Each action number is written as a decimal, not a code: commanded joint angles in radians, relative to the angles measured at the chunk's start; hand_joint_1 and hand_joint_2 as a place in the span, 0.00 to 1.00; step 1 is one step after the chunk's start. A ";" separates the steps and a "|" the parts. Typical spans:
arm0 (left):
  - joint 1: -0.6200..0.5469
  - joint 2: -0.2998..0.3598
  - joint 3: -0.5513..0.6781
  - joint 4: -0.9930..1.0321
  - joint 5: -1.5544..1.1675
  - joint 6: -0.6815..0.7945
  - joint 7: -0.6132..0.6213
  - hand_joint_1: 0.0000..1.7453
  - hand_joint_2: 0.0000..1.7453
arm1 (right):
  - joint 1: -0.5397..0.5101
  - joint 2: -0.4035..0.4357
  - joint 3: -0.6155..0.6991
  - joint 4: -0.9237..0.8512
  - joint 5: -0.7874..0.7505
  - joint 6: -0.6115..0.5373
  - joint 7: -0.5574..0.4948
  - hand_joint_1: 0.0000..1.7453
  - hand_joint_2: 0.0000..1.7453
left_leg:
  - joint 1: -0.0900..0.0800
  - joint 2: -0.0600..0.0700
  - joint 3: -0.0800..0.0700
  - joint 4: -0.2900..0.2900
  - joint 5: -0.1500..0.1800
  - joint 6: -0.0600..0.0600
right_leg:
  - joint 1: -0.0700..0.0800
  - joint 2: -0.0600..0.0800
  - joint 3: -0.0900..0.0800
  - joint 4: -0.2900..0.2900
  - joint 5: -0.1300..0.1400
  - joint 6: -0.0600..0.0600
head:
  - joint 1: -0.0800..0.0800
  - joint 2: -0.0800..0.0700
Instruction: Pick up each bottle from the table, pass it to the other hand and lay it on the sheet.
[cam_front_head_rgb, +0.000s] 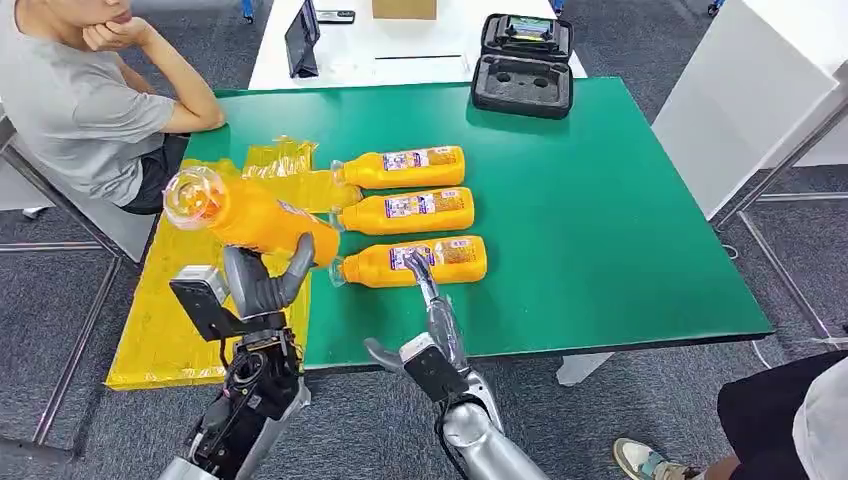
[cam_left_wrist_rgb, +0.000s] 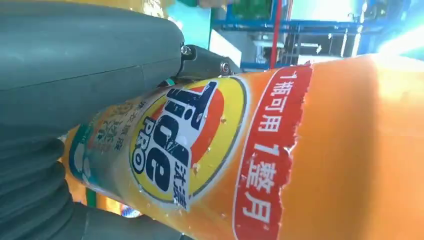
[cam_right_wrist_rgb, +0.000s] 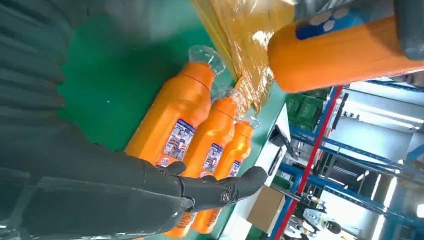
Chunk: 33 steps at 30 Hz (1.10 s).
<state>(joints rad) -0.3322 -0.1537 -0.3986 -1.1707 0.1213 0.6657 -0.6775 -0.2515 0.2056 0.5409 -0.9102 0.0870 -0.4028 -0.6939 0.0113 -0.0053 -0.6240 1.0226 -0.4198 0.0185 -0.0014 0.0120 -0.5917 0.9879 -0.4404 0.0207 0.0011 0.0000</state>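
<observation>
— What is the left hand (cam_front_head_rgb: 262, 283) doing?

— It grips an orange bottle (cam_front_head_rgb: 245, 213) around the base end, fingers wrapped round it. The held bottle is lifted and tilted, its clear cap end pointing up and away to the left, above the yellow sheet (cam_front_head_rgb: 165, 330). In the left wrist view the label of that bottle (cam_left_wrist_rgb: 210, 145) sits right against the grey thumb.

— And the right hand (cam_front_head_rgb: 428, 300)?

— It holds nothing. Its fingers are stretched out straight over the near edge of the green table (cam_front_head_rgb: 620, 230), the fingertips (cam_front_head_rgb: 413, 262) reaching the label of the nearest bottle (cam_front_head_rgb: 412, 261); I cannot tell whether they touch it.

— How do the others lie?

— Three lie on their sides on the table in a neat row, one behind another, caps pointing left toward the sheet: the nearest, the middle bottle (cam_front_head_rgb: 405, 211) and the far bottle (cam_front_head_rgb: 400, 168). The sheet hangs over the table's left side, crumpled near the caps.

— Anything beyond?

— A black open case (cam_front_head_rgb: 523, 64) at the table's far edge, a white table (cam_front_head_rgb: 400, 45) behind it, and a seated person (cam_front_head_rgb: 75, 100) in grey at the left.
</observation>
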 joint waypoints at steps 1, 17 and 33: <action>-0.056 -0.009 0.101 0.103 -0.091 0.032 -0.017 1.00 1.00 | -0.047 -0.004 0.011 0.076 0.000 0.009 0.006 0.00 1.00 | 0.000 0.001 0.004 -0.001 -0.001 0.000 | 0.000 -0.001 0.004 -0.001 -0.001 0.000 | 0.000 0.000; -0.042 -0.067 0.276 0.068 -0.448 0.032 -0.021 1.00 1.00 | -0.055 -0.007 0.018 0.088 -0.003 0.015 0.001 0.00 1.00 | 0.000 0.002 0.005 -0.001 -0.002 0.000 | 0.000 0.000 0.005 -0.001 -0.001 0.000 | 0.000 0.000; -0.076 -0.126 0.525 0.083 -0.997 0.032 -0.021 0.92 1.00 | -0.052 -0.018 0.018 0.084 0.002 0.008 -0.003 0.00 1.00 | 0.000 0.000 0.005 -0.001 -0.001 0.000 | 0.000 -0.001 0.005 -0.001 -0.001 0.000 | 0.000 0.000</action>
<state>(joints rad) -0.3435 -0.2472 -0.0062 -1.1433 -0.7816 0.6989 -0.6985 -0.2674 0.2110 0.5413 -0.8747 0.0870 -0.3910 -0.6962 0.0113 -0.0053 -0.6238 1.0226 -0.4196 0.0185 -0.0013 0.0121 -0.5917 0.9881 -0.4403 0.0207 0.0012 0.0000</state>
